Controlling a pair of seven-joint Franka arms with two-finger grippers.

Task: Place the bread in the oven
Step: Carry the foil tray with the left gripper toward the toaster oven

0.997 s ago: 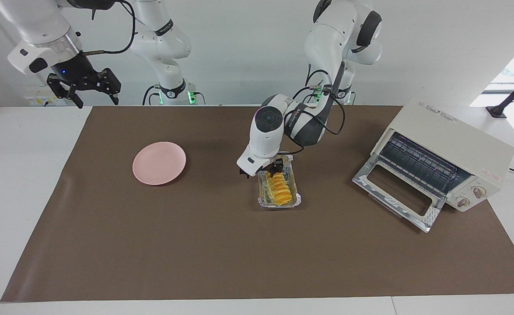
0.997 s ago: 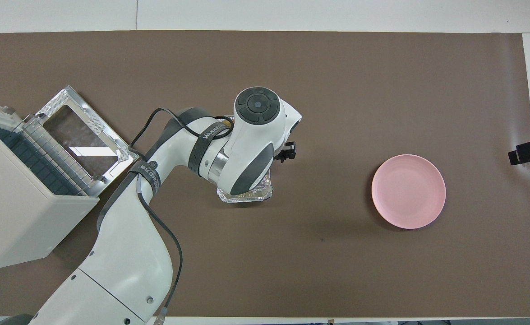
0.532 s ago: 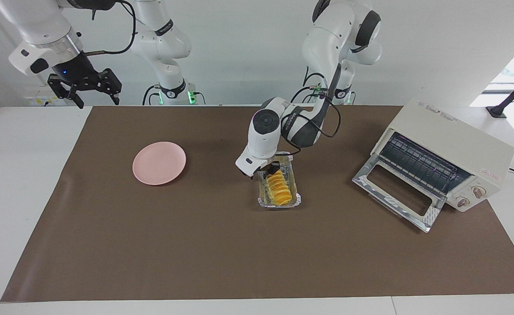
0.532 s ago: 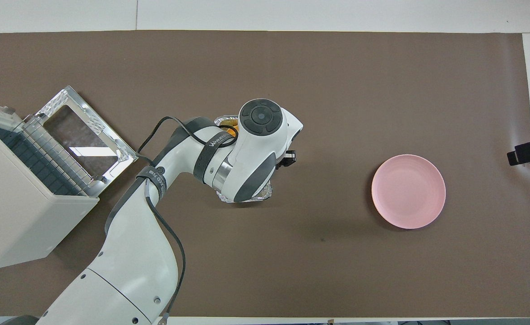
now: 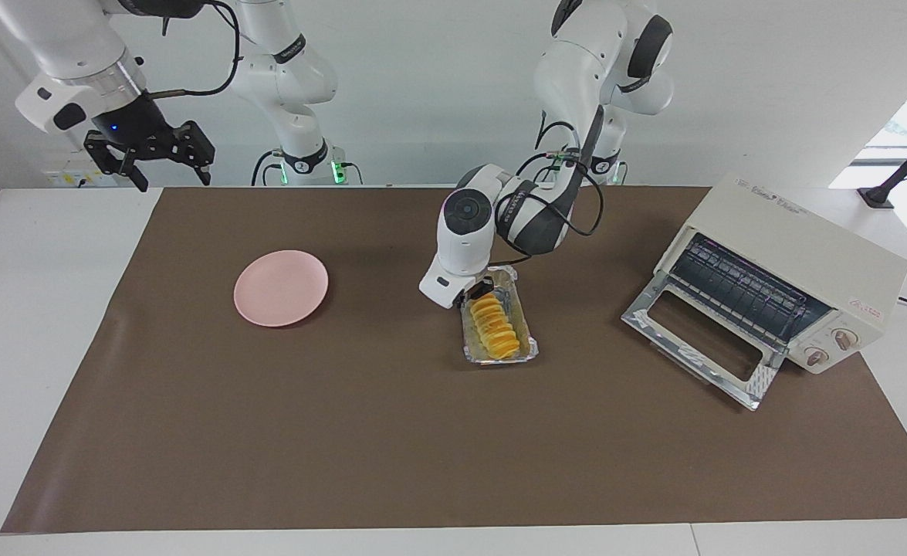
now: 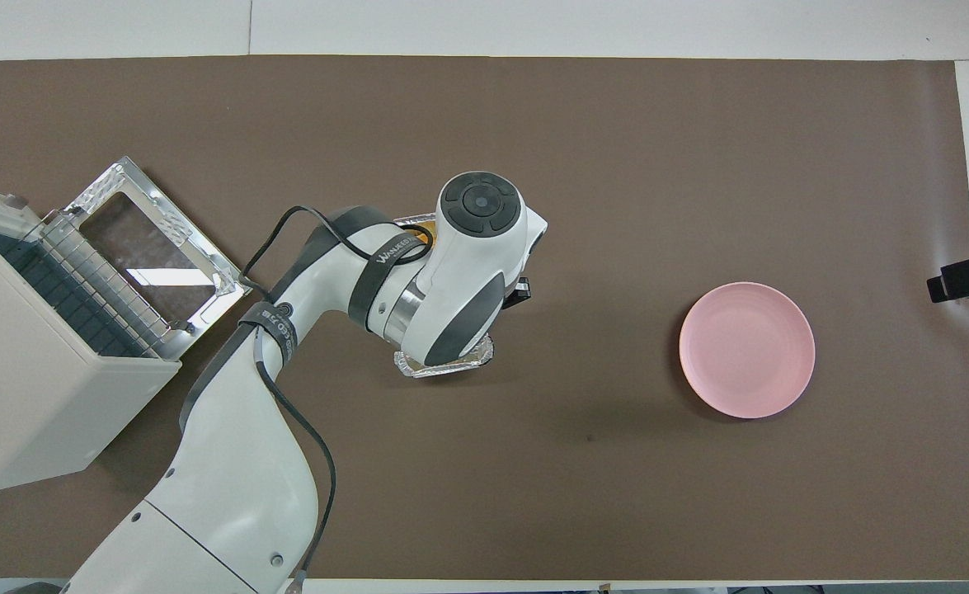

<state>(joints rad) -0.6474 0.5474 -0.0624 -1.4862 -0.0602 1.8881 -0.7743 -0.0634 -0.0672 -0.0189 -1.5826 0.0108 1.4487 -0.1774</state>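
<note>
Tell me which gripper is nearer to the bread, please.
Left. The left gripper is right at the bread, at its end nearer the robots. The right gripper waits raised past the right arm's end of the table.

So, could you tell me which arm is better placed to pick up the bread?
Left, I'd judge: the left gripper is down at the bread in the foil tray, toward the oven; the right gripper waits off the mat.

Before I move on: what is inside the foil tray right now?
The bread lies lengthwise in the foil tray, nothing else visible. The left gripper is down at its end nearer the robots, hiding that end and the contact. Overhead, the arm covers most of it.
</note>
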